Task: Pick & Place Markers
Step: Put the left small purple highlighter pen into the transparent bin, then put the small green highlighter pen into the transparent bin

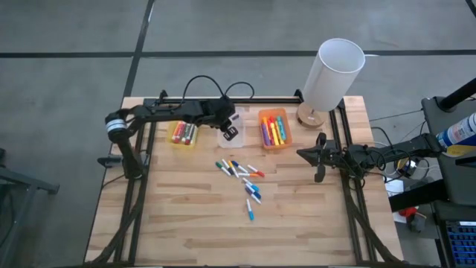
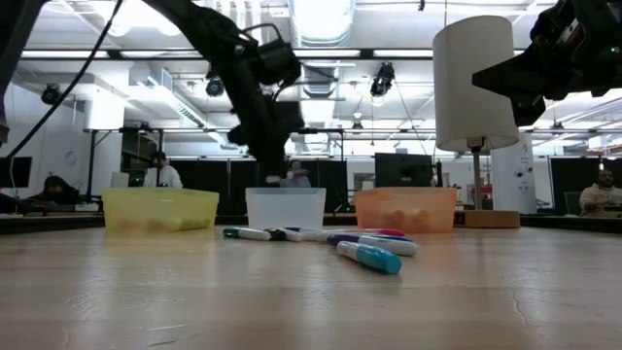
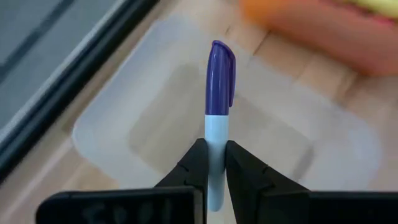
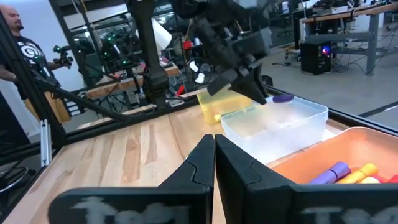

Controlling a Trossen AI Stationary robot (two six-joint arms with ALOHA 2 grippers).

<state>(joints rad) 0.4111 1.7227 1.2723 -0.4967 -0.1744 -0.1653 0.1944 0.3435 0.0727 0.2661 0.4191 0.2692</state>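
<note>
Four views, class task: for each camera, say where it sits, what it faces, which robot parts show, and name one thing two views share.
High view: above the table, looking straight down; both arms show, left gripper over the clear bin.
Low view: table height, looking level across loose markers into the room; arms enter from above.
Left wrist view: looks past its gripper, shut on a purple-capped marker.
Right wrist view: looks past the shut right gripper toward the bins.
Shared: both wrist views show that marker over the clear bin.

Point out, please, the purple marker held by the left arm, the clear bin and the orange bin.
purple marker [image 3: 220,68], left wrist view, on its purple cap.
clear bin [image 2: 285,207], low view, on its front wall.
orange bin [image 1: 274,144], high view, on its near rim.
</note>
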